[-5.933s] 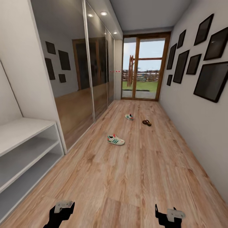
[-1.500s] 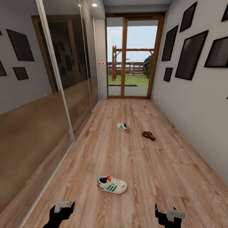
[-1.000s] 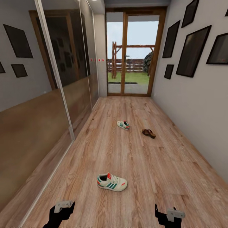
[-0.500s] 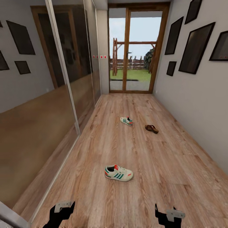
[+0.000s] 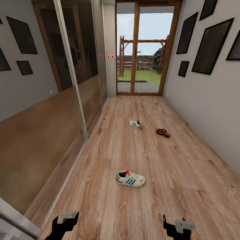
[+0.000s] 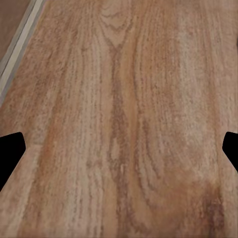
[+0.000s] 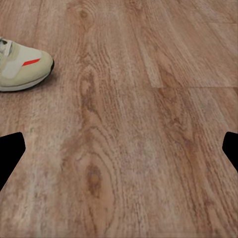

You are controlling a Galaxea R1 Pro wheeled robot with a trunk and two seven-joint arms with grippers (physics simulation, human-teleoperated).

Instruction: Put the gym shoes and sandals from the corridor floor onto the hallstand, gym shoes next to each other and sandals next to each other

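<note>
One gym shoe lies on its sole on the corridor floor a short way ahead of me, toe pointing right; its toe appears in the right wrist view. Farther down lie the second gym shoe and one brown sandal. The other sandal and the hallstand are out of view. My left gripper and right gripper hang low, both open and empty, their black fingertips spread wide above bare planks.
A mirrored sliding wardrobe runs along the left, its floor track near my left arm. A white wall with dark frames bounds the right. A glazed wooden door closes the far end.
The whole picture has shifted: the camera rolled down the corridor past the hallstand, then turned slightly, sliding the shoes up and right. The shoes, sandal and both grippers keep their places.
</note>
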